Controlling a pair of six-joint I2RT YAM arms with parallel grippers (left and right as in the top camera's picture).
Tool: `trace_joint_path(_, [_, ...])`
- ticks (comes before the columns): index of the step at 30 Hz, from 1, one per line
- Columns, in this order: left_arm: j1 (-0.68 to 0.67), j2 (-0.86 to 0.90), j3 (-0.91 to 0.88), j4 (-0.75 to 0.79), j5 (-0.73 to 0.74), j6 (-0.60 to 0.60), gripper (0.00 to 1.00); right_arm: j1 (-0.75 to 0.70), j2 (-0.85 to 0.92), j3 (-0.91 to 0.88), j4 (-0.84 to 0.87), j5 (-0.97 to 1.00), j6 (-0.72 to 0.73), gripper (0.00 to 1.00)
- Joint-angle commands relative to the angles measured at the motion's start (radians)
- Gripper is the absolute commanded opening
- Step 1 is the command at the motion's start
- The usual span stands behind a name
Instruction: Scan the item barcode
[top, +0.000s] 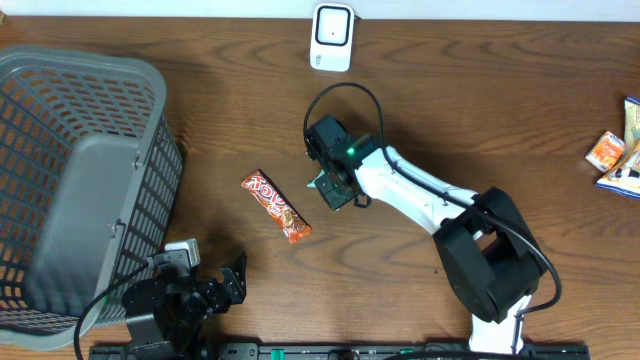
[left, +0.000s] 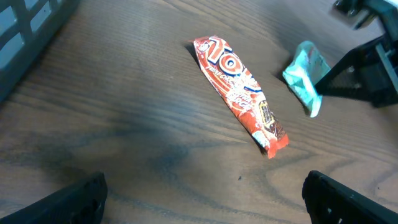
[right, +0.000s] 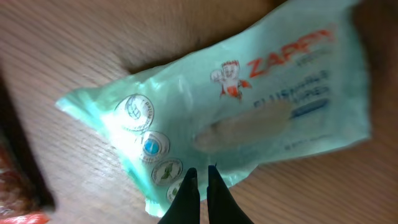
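A mint-green wipes packet (right: 249, 106) fills the right wrist view, and my right gripper (right: 202, 171) is shut on its near edge, fingertips pinched together. Overhead, this packet (top: 333, 190) is at the table's middle under the right gripper (top: 338, 184). In the left wrist view the packet (left: 305, 84) is tilted up off the wood. A white barcode scanner (top: 331, 37) stands at the back edge. My left gripper (left: 202, 199) is open near the front edge, nothing between its fingers (left: 68, 199). No barcode shows on the packet's visible face.
A red-orange candy bar (top: 277, 206) lies left of the packet, also seen from the left wrist (left: 239, 93). A grey mesh basket (top: 60, 180) fills the left side. Several snack packets (top: 620, 150) lie at the right edge.
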Motion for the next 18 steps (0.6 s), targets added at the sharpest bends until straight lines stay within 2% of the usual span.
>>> trace_joint_path(1, [0.002, -0.002, -0.002, -0.002, -0.006, -0.002, 0.98, 0.001, -0.106, 0.097, -0.036, 0.021, 0.006, 0.01])
trace_joint_path(5, [0.002, -0.002, -0.002, -0.002, -0.006, -0.002, 0.98, 0.007, -0.138, 0.085, -0.059, 0.018, 0.01, 0.01])
trace_joint_path(11, [0.002, -0.002, -0.002, -0.002, -0.006, -0.002, 0.98, 0.011, -0.049, -0.002, 0.006, -0.005, 0.058, 0.01])
trace_joint_path(14, [0.002, -0.002, -0.002, -0.002, -0.006, -0.002, 0.98, 0.014, 0.005, -0.008, 0.006, -0.077, 0.058, 0.01])
trace_joint_path(18, [0.002, -0.002, -0.002, -0.002, -0.006, -0.002, 0.98, 0.014, 0.009, -0.002, 0.007, -0.059, 0.058, 0.01])
